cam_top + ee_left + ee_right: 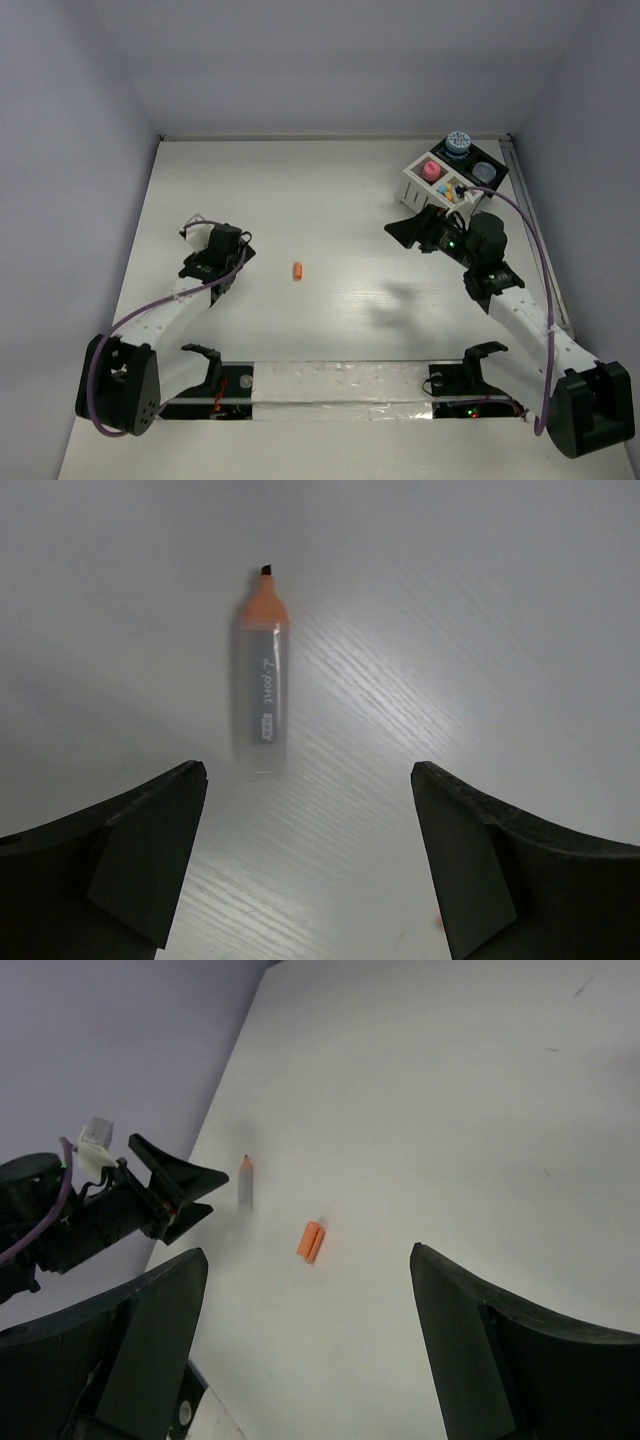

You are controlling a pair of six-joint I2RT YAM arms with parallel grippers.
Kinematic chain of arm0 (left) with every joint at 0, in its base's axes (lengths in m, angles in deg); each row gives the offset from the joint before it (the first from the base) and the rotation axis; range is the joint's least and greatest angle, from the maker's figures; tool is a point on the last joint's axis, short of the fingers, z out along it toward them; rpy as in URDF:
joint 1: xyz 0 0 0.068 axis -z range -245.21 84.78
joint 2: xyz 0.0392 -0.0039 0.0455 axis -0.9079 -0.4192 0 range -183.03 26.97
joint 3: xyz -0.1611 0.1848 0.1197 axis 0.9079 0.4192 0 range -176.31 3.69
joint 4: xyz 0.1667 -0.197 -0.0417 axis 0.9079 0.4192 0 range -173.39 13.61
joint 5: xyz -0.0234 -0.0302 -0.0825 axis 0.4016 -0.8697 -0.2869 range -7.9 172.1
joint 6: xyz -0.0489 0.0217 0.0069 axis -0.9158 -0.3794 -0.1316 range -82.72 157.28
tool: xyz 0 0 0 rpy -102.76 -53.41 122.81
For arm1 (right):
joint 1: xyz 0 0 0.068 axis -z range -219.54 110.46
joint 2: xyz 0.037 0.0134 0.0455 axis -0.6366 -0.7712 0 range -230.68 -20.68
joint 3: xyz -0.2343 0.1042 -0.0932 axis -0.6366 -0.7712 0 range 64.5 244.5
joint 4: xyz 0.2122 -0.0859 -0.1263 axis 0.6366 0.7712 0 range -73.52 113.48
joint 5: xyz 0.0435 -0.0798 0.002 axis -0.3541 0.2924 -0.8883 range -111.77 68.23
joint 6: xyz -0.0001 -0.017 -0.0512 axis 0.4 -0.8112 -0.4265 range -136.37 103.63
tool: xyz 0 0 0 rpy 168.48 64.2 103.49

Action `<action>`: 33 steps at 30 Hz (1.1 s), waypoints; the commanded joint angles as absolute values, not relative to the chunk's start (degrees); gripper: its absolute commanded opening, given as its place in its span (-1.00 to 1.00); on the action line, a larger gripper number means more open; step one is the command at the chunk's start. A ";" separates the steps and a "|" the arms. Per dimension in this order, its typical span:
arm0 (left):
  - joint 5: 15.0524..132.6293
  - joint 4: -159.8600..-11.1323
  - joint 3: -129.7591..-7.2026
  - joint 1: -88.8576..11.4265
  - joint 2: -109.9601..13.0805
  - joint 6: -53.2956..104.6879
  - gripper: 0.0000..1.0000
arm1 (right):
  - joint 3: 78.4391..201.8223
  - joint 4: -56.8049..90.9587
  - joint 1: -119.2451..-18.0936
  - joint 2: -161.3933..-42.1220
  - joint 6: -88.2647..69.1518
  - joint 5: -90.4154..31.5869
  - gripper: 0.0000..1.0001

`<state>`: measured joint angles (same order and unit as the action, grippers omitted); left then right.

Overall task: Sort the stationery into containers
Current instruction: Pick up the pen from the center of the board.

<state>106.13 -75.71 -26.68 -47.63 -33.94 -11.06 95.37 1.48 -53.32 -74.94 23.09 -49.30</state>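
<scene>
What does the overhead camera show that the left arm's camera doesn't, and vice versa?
Only overhead: the white slatted box at the far right, the right arm beside it, and a small orange cap mid-table. Only the left wrist: an uncapped orange-tipped marker, which I cannot make out from above. Both: the open left gripper and the white table.

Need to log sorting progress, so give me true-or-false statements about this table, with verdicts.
1. The left gripper holds the orange-tipped clear-bodied highlighter. False: its jaws stand open; the highlighter lies on the white table.
2. A small orange cap lies loose on the table. True.
3. The pink-capped bottle sits in the white slatted box. True.
4. The right gripper is shut on a pencil. False: it is open and empty.
</scene>
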 commanded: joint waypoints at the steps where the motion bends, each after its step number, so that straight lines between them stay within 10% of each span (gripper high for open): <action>1: 109.52 -70.48 -29.71 -47.90 -37.09 -13.70 0.62 | 96.05 0.40 -55.45 -74.64 21.07 -51.66 0.76; 12: 111.89 -72.84 -30.85 -47.90 -47.55 -13.44 0.19 | 96.22 -0.57 -57.91 -75.87 20.98 -52.27 0.77; 25: 111.81 -78.12 -32.96 -48.43 -54.52 -8.61 -1.00 | 96.14 -1.71 -58.97 -80.79 20.46 -51.57 0.78; 33: 107.86 -86.10 -28.13 -42.21 -39.06 -2.37 -1.00 | 97.19 -5.04 -61.86 -87.03 20.98 -52.63 1.00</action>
